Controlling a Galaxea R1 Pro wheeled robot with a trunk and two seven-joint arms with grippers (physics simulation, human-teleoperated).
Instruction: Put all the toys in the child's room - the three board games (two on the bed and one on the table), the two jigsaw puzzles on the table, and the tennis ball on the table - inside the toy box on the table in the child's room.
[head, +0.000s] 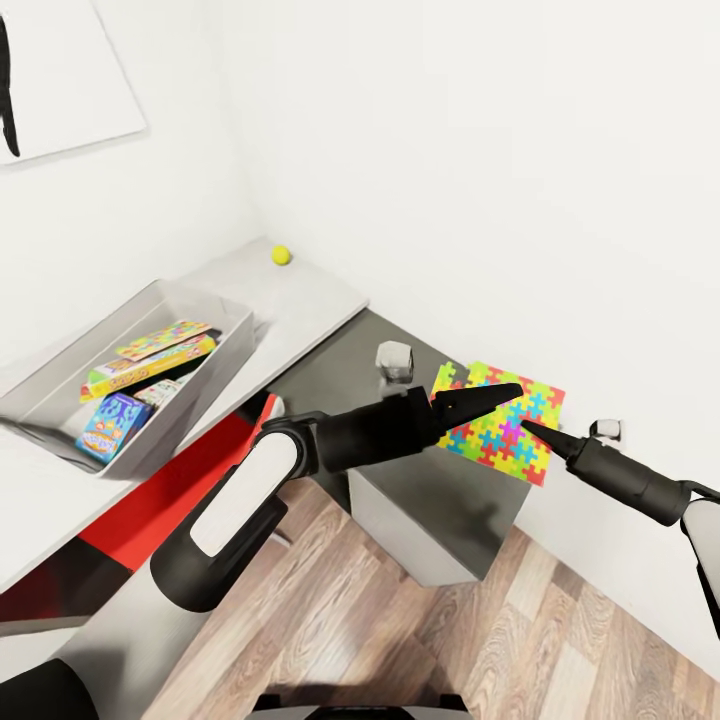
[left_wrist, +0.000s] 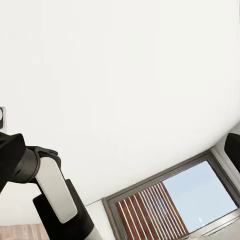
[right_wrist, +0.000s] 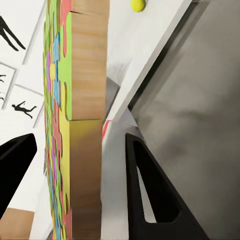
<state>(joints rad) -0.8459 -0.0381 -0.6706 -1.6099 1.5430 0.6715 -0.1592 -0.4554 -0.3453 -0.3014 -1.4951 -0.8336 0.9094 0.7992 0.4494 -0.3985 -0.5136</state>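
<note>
Your right gripper (head: 528, 428) stands at the near edge of a jigsaw puzzle (head: 500, 420) over the dark grey section of the table (head: 330, 375) — in the right wrist view the puzzle's wooden edge (right_wrist: 87, 125) runs up between the two black fingers (right_wrist: 150, 195), which are spread to either side of it, and the grip is already made, though the contact itself is hard to read. Your left gripper (head: 480, 398) reaches across the same puzzle from the other side, its fingers spread wide open and seemingly holding nothing. The puzzle is held up in the air, its flat face toward you, and the right arm is the one holding it. The toy box (head: 60, 385) sits well off to the left on the light grey top, board games (head: 150, 365) already inside — the tennis ball (head: 282, 255) lies beyond it near the corner. Below, wood-plank floor (head: 420, 620); a black silhouette picture (head: 60, 75) hangs above.
</note>
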